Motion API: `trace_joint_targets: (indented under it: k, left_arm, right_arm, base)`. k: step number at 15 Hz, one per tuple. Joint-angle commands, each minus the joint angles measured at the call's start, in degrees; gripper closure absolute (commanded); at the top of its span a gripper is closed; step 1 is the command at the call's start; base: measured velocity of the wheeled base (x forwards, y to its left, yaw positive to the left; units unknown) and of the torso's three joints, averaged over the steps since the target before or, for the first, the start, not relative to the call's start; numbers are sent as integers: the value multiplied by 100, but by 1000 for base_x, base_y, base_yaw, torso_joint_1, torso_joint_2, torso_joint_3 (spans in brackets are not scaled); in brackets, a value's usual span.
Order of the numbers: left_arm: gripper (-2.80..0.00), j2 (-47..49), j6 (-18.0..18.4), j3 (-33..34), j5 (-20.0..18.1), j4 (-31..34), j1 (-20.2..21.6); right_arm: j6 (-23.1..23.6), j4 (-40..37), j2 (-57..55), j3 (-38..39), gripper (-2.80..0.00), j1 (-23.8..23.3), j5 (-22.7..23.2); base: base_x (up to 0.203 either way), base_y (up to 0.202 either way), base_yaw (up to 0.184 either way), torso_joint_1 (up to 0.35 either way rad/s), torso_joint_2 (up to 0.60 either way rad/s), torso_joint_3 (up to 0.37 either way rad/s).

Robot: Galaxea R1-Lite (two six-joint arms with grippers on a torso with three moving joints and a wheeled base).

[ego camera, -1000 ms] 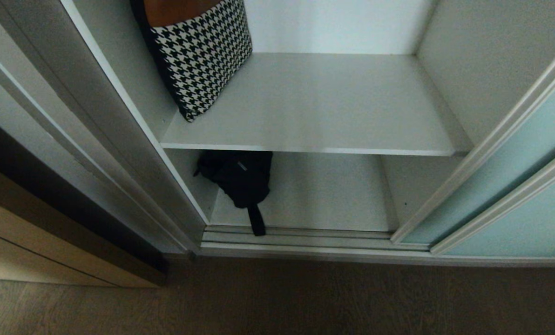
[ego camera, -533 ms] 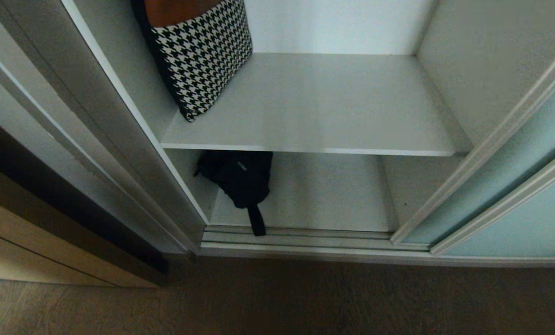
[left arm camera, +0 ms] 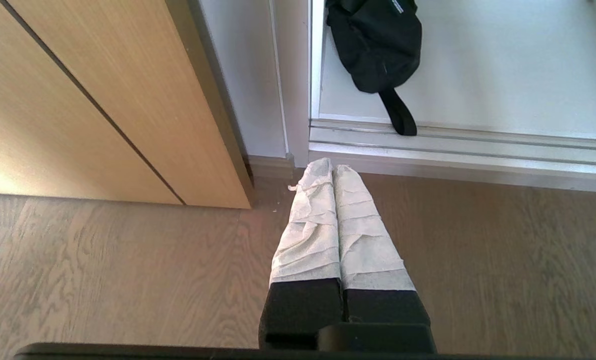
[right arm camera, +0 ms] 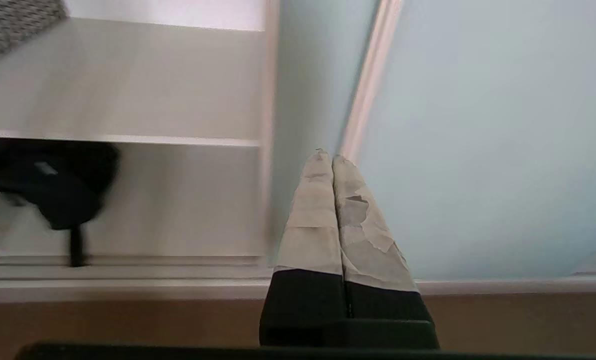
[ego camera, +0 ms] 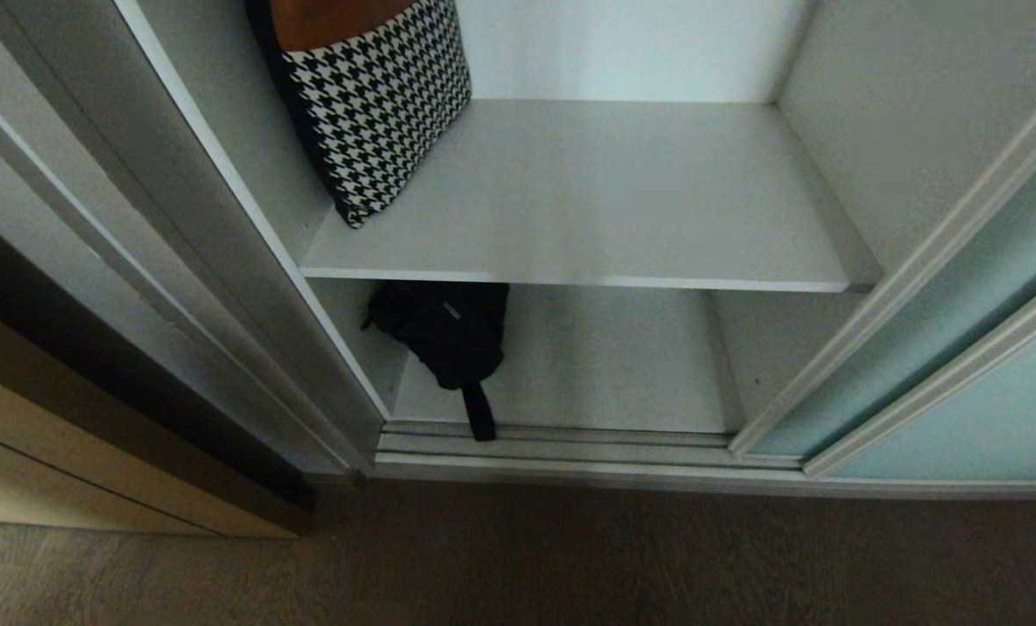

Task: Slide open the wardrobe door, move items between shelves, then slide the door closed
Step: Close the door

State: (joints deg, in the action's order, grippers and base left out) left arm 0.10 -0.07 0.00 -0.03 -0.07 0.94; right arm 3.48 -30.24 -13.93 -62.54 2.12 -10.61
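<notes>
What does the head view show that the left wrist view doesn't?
Head view only: the black-and-white houndstooth soft piece leaning on the upper light-grey shelf, and the frosted aqua sliding door. Left wrist view only: the shut left claw over the wood floor. Both: the black strappy bundle on the lower shelf, strap over the silver track.

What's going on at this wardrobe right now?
The frosted aqua glass sliding door is slid aside, so the grey shelves are exposed. A black-and-white houndstooth cushion leans on the upper shelf; a black strappy bag lies on the bottom board, its strap over the silver floor track. Nothing is held: the left hand is shut above the wooden floor, and the right hand is shut, pointing at the door.
</notes>
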Motion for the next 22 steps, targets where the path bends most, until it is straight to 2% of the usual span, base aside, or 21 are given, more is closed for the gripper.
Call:
trace_joint_targets:
  k: [1,2,4,6,9,12,19,22]
  left_arm:
    - [0,8,-2,0,3,-1,3]
    - [0,8,-2,0,0,-1,3]
    - [0,8,-2,0,2,-1,3]
    - [0,8,-2,0,3,-1,3]
    - [0,17,-2,0,-6,-1,3]
    - [0,8,-2,0,3,-1,3]
    - [0,8,-2,0,-2,-1,3]
    - [0,8,-2,0,-5,-1,3]
  right_arm:
    - [382,-65,-260,-446,0,168,-279]
    - [601,-99,-317,-569,0,367,-449]
    - [1210,-276,-524,-790,0,730,-1174]
    - [1514,-297,-722,-814,0,928,-1745]
    - [1533,-158,-965,-902,0,1001,-2297]
    - [1498,-140,-1016,-927,0,1152,-2628]
    - [1521,194,-1396,-1069,0,2370,-4221]
    - [1522,194,-1342,-1059,0,2363,-4341]
  base:
    - [0,0,0,0,0,0]
    - [0,0,0,0,0,0]
    - [0,0,0,0,0,0]
    - [0,0,0,0,0,0]
    - [0,0,0,0,0,0]
    - [0,0,0,0,0,0]
    - [0,0,0,0,0,0]
    - [0,0,0,0,0,0]
